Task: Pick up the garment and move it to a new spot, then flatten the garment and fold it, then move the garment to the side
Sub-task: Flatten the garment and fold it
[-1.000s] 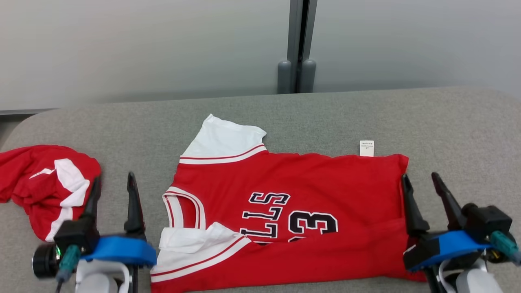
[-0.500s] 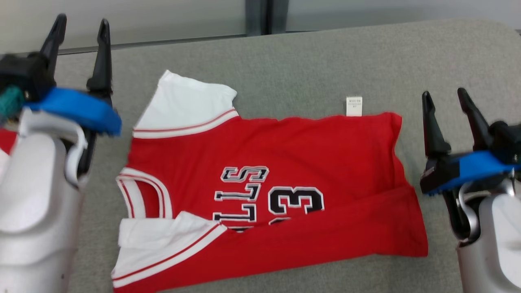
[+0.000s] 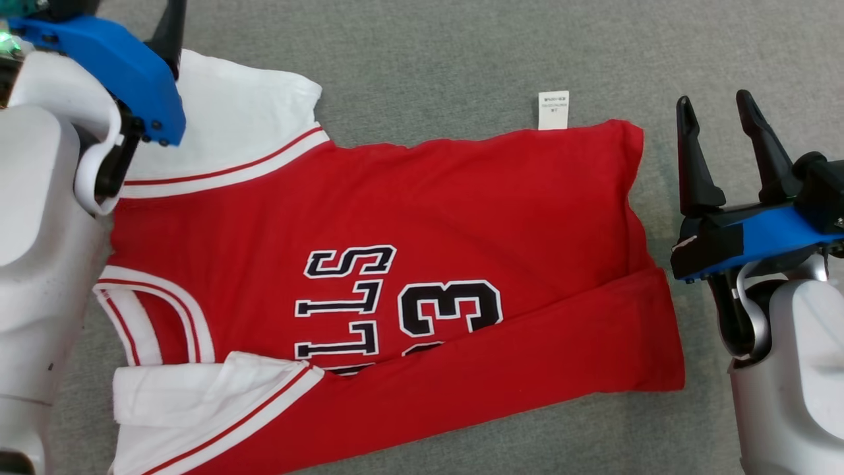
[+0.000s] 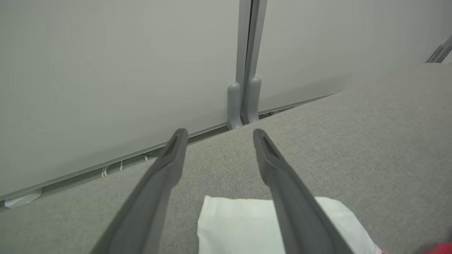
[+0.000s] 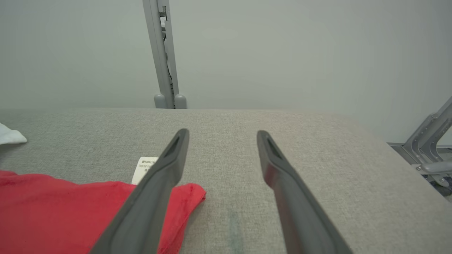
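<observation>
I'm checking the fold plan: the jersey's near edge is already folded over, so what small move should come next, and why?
Probably lower both open grippers to pinch the far edge of the jersey: the left gripper hovers over the white sleeve, the right gripper stands beside the far hem corner, and that side lies unfolded.

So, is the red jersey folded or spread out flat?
Partly folded. The jersey has its near edge turned over its front, hiding part of the lettering; the far white sleeve lies flat.

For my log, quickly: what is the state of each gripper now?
Left gripper: open, holding nothing.
Right gripper: open, holding nothing.
</observation>
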Motion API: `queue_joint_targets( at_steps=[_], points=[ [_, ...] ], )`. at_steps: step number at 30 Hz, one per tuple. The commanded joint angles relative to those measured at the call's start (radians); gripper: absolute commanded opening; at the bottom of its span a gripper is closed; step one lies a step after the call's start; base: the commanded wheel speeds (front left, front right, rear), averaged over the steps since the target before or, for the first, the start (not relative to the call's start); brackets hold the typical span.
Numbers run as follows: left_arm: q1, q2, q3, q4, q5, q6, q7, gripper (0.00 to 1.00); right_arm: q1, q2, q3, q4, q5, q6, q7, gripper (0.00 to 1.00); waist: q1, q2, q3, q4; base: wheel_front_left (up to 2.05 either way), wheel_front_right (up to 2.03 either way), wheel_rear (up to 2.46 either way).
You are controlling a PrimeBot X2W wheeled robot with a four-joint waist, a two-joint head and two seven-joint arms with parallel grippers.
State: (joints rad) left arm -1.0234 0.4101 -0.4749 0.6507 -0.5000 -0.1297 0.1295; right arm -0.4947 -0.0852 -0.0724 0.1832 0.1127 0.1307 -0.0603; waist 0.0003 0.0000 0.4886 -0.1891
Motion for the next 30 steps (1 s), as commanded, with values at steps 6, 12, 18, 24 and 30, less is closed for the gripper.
queue_joint_targets(
  at_steps=[6,12,18,24,30],
  points=[
    [-0.014,0.062,-0.106,0.072,-0.117,-0.001,0.083,1.00,-0.020,-0.001,0.006,0.003,-0.004,0.000,-0.008,1.00,-0.0003,0.0000,0.030,-0.031,0.00,0.00,0.00],
    [-0.035,0.100,-0.170,0.131,-0.201,-0.001,0.122,1.00,-0.030,0.003,0.012,0.010,-0.002,0.000,-0.015,1.00,-0.0003,0.0000,0.062,-0.054,0.00,0.00,0.00],
    [-0.045,0.101,-0.221,0.167,-0.241,-0.001,0.125,0.16,-0.051,-0.006,0.030,0.036,0.011,0.000,-0.002,1.00,-0.0003,0.0000,0.066,-0.058,0.00,0.00,0.00],
    [-0.078,0.090,-0.269,0.179,-0.243,-0.001,0.055,0.00,-0.082,-0.049,0.066,0.062,0.023,0.000,0.067,1.00,-0.0003,0.0000,0.037,-0.038,0.00,0.00,0.00],
    [-0.097,0.067,-0.311,0.171,-0.261,-0.001,-0.001,0.00,-0.109,-0.097,0.109,0.118,0.050,0.000,0.182,1.00,-0.0003,0.0000,0.023,0.001,0.00,0.00,0.00]
  ],
)
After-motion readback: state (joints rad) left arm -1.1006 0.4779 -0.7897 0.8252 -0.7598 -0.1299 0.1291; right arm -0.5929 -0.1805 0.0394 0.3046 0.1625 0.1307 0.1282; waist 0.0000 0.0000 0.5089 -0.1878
